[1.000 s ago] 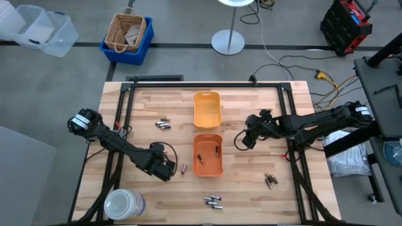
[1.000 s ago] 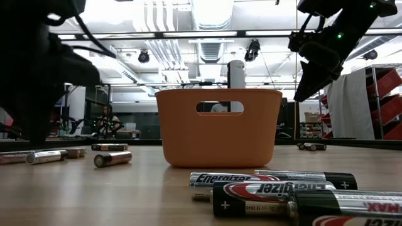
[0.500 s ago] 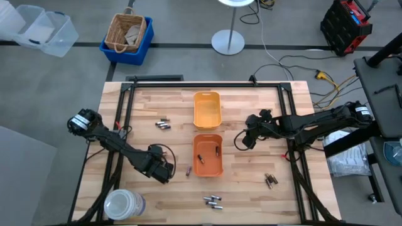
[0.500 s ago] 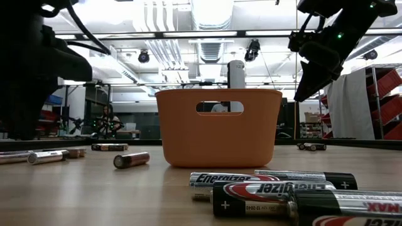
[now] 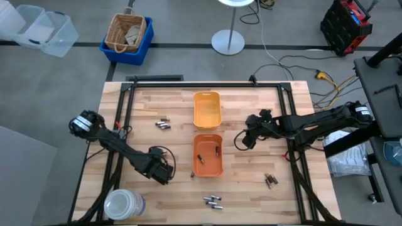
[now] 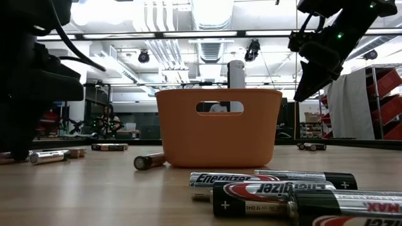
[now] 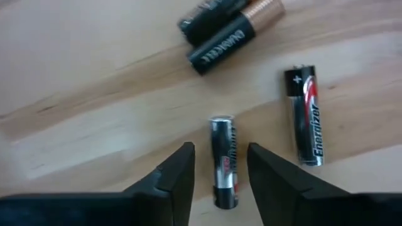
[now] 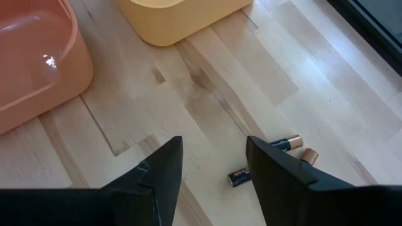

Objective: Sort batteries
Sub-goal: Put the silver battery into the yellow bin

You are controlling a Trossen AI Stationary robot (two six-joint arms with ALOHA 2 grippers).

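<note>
Trays counted: 2, orange tray, yellow-orange tray | batteries on table: about 11 | in orange tray: 2 | arms: 2

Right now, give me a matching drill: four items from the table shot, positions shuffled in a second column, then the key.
Items
1. orange tray
2. yellow-orange tray
3. left end effector
4. right end effector

Positions
A. far half of the table, centre
B. hanging open to the right of the orange tray
C. near half, holding two batteries
D. low over the wood, left of the orange tray

Pairs: 1-C, 2-A, 3-D, 4-B
</note>
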